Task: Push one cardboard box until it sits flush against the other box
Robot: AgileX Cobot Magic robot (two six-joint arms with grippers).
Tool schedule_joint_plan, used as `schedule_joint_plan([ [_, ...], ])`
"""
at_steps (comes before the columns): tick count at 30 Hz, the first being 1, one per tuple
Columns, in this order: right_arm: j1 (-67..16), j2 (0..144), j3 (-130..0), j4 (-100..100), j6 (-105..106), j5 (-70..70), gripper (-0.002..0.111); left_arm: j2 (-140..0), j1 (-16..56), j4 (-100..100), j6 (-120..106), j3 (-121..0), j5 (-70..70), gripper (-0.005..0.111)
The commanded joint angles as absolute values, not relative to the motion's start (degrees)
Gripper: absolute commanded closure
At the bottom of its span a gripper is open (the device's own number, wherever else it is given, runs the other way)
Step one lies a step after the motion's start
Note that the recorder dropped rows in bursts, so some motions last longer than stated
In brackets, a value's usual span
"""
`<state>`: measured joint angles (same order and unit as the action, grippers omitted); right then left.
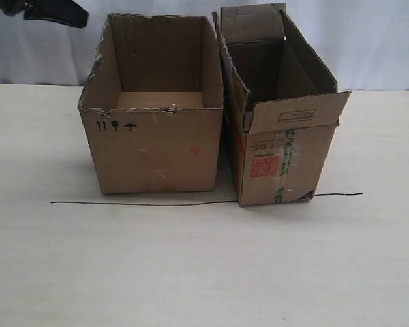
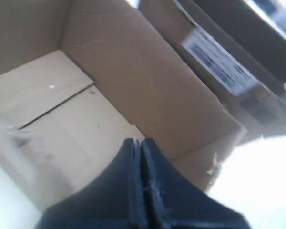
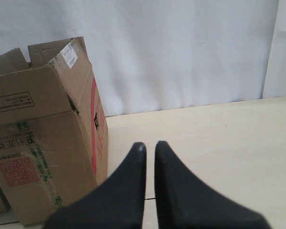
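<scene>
The wide cardboard box (image 1: 153, 150), with a torn top rim and small black symbols, stands left of centre on the table. The other box (image 1: 286, 157), narrower with a red label and green-marked tape, stands right beside it. Their top edges meet, and a thin dark gap shows lower down. My left gripper (image 2: 139, 141) is shut and empty, hovering to the left of the wide box. In the exterior view, only the dark left arm (image 1: 54, 12) shows at the top left. My right gripper (image 3: 150, 145) is empty, fingers almost together, off to the side of the other box (image 3: 43, 143).
A thin black line (image 1: 143, 203) runs across the pale table (image 1: 204, 272) along the front of both boxes. A white curtain (image 1: 375, 41) hangs behind the table.
</scene>
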<state>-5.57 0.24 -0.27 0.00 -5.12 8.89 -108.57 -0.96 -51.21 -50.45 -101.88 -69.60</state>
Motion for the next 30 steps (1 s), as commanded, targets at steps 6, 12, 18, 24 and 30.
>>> schedule_joint_plan([
  [6, -5.47, 0.0, 0.0, 0.0, -5.23, 9.09, 0.103, -108.21, 12.07, -32.62, -48.45, -105.37, -66.38, 0.107],
  [12, -5.47, 0.0, 0.0, 0.0, -5.23, 9.09, 0.103, -109.44, 13.85, -29.16, -47.96, -105.37, -67.05, 0.107],
  [18, -5.47, 0.0, 0.0, 0.0, -5.23, 9.09, 0.103, -111.94, 18.93, -24.97, -47.96, -105.37, -67.58, 0.107],
  [24, -5.47, 0.0, 0.0, 0.0, -5.23, 9.09, 0.103, -114.64, 23.96, -18.23, -47.65, -105.37, -67.14, 0.107],
  [30, -5.47, 0.0, 0.0, 0.0, -5.23, 9.09, 0.103, -117.12, 25.35, -18.15, -47.73, -105.37, -69.48, 0.107],
])
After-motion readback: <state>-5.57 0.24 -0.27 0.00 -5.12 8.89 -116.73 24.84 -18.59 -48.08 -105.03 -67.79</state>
